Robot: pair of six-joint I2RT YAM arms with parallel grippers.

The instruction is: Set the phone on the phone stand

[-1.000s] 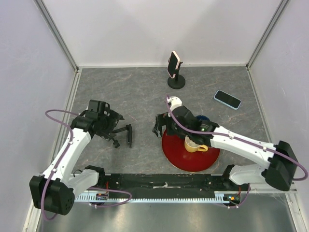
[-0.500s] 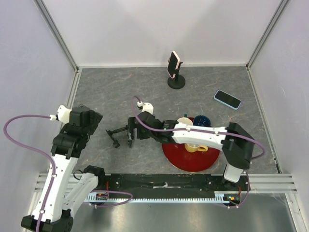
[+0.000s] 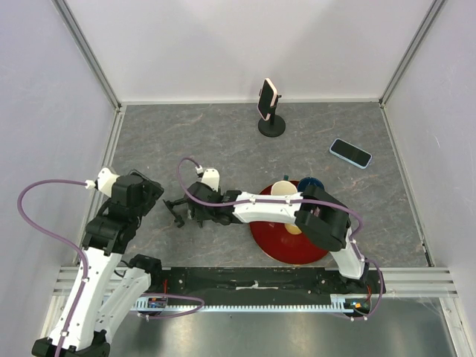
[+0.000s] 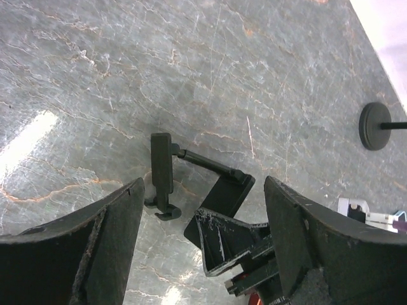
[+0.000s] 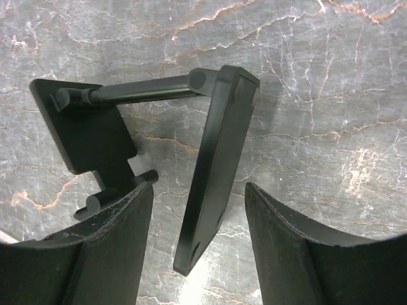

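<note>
Black stand (image 5: 216,159) within spread right gripper (image 5: 198,190); contact unclear.

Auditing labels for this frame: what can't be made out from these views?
- Top external: the right arm crosses the red plate, hiding part of what stands on it.
- Top external: phone too small to tell which face is up; absent from both wrist views.
- Left wrist: upright stand cut off by the right edge.
- Right wrist: fallen stand partly behind a finger.

There are two phones: a pink phone (image 3: 268,97) and a blue phone (image 3: 350,152). There are two stands: a standing stand (image 3: 271,126) and a lying stand (image 5: 216,165). There is one red plate (image 3: 271,239). There are three cups: a yellow cup, a cream cup and a blue cup (image 3: 312,182).
</note>
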